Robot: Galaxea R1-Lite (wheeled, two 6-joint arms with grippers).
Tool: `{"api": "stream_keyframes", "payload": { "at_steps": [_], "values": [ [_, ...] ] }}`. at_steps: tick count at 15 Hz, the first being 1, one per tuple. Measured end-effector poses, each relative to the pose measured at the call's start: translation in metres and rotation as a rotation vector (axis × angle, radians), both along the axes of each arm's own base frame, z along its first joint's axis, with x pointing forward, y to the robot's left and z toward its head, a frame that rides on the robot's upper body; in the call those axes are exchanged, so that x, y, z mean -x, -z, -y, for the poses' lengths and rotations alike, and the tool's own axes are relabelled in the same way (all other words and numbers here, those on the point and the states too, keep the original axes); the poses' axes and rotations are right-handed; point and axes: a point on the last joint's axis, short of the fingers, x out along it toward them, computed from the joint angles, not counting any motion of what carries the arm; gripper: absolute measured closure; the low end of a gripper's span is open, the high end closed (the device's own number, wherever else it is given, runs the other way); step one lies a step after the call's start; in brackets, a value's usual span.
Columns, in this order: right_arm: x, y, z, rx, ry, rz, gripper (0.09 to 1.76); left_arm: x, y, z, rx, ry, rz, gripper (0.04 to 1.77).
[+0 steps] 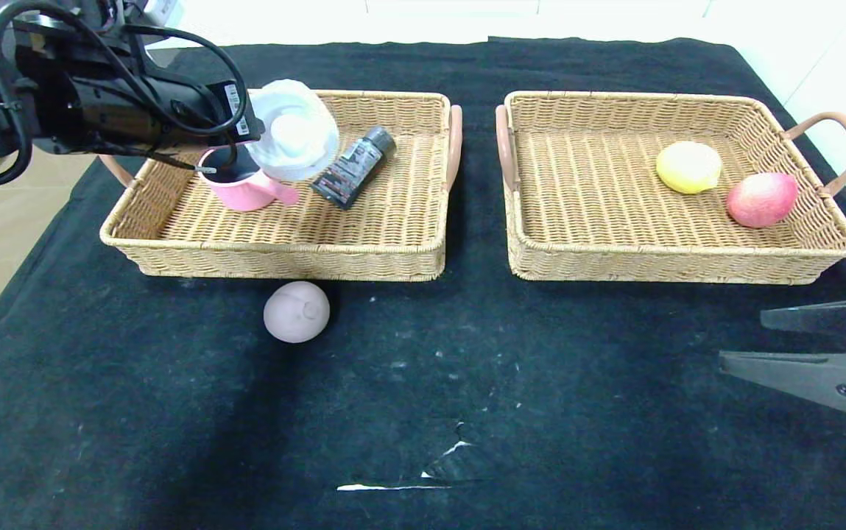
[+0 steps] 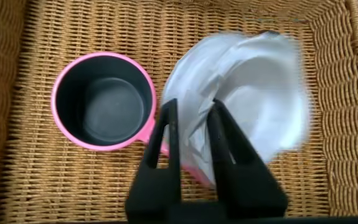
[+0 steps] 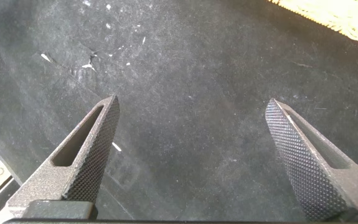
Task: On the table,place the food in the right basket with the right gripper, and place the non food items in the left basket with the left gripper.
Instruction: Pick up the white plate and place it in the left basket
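My left gripper (image 2: 194, 104) hangs over the back of the left basket (image 1: 283, 258), its jaws a little apart, with the rim of the round white dish (image 2: 253, 87) between them. The dish (image 1: 294, 129) hangs tilted above the pink pan (image 1: 242, 184), which stands in the basket beside the black tube (image 1: 355, 167). In the right basket (image 1: 680, 269) lie the lemon (image 1: 688, 167) and the peach (image 1: 761, 199). The mauve ball (image 1: 296, 311) rests on the table (image 1: 467, 383) just in front of the left basket. My right gripper (image 1: 743, 340) waits open and empty at the right edge.
The two wicker baskets sit side by side with a narrow gap between their handles. A small white tear (image 1: 423, 478) marks the cloth near the front. The right gripper (image 3: 192, 102) has only black cloth under it.
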Motion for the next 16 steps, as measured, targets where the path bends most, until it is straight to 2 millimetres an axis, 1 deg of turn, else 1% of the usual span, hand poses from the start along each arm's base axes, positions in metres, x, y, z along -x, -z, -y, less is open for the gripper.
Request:
{"api": "stream_keyframes", "payload": {
  "at_steps": [2, 4, 7, 9, 12, 14, 16],
  "values": [
    [0.0, 0.0, 0.0, -0.001, 0.0, 0.001, 0.14, 0.0, 0.0, -0.001, 0.0, -0.001, 0.0, 1.09],
    [0.001, -0.001, 0.0, -0.001, 0.0, 0.003, 0.14, 0.0, 0.0, -0.001, -0.001, -0.002, -0.001, 0.87],
    [0.001, -0.001, 0.0, -0.001, -0.001, 0.003, 0.14, 0.001, 0.0, -0.001, -0.001, -0.003, 0.0, 0.62],
    [0.001, -0.001, 0.0, -0.001, 0.0, 0.004, 0.14, 0.001, 0.0, -0.001, -0.001, -0.003, -0.002, 0.5],
    [0.001, -0.001, 0.0, -0.001, -0.001, 0.004, 0.14, 0.004, 0.0, 0.0, -0.008, 0.0, -0.01, 0.37],
    [0.001, -0.001, 0.0, -0.001, -0.001, 0.005, 0.14, 0.01, 0.001, 0.002, -0.016, 0.01, -0.018, 0.31],
    [0.001, -0.001, 0.0, -0.001, 0.0, 0.004, 0.14, 0.021, 0.001, 0.006, -0.049, 0.032, -0.026, 0.26]
  ]
}}
